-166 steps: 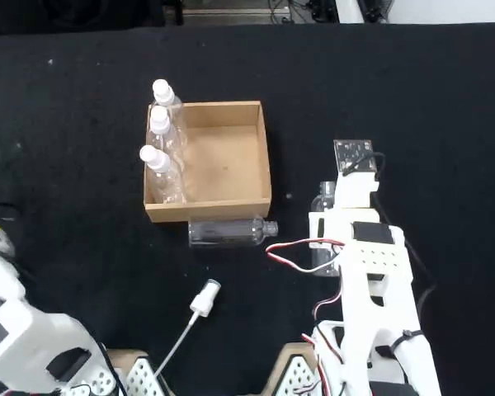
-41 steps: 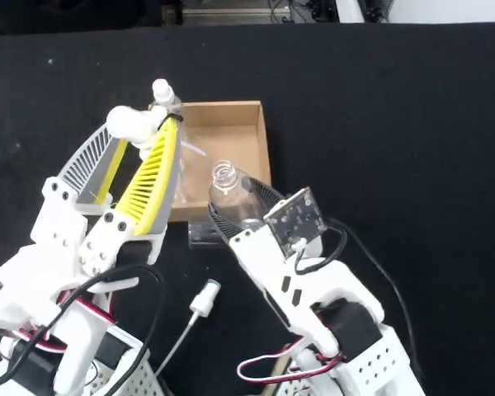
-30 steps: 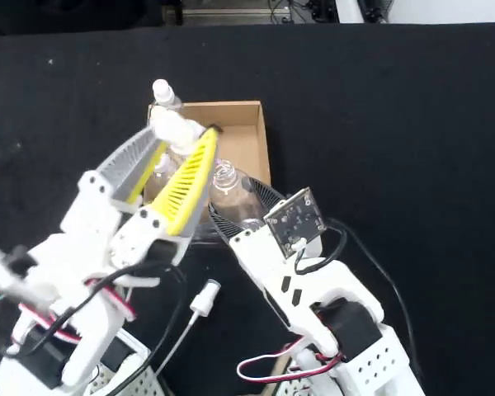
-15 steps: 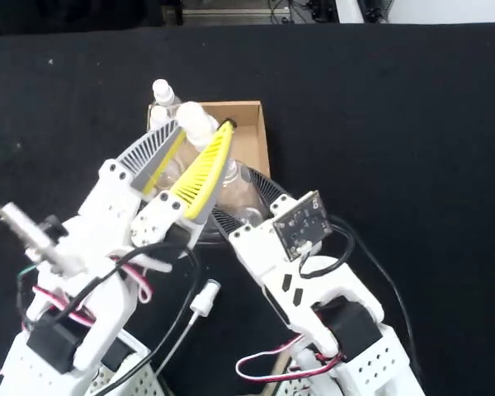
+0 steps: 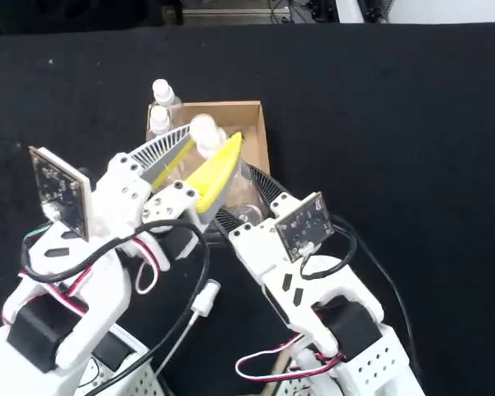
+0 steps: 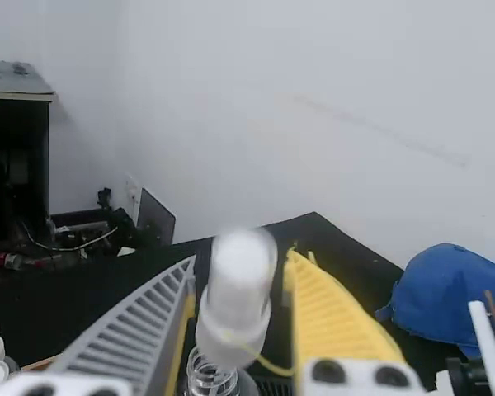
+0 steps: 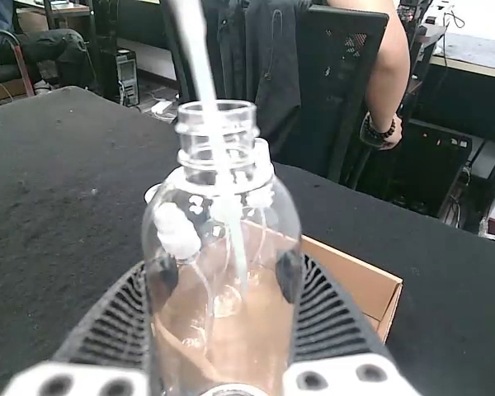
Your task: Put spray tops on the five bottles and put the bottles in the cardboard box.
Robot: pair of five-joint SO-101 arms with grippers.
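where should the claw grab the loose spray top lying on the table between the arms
Grip the loose spray top by its chunky white head, coming straight down from above with the claw closing across the head's sides. It lies flat on the table, so nothing can get under it, and the rest is a thin tube that would likely slip or bend.

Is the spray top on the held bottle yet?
Not yet: the spray top is in the left gripper above the bottle neck, only its tube inside.
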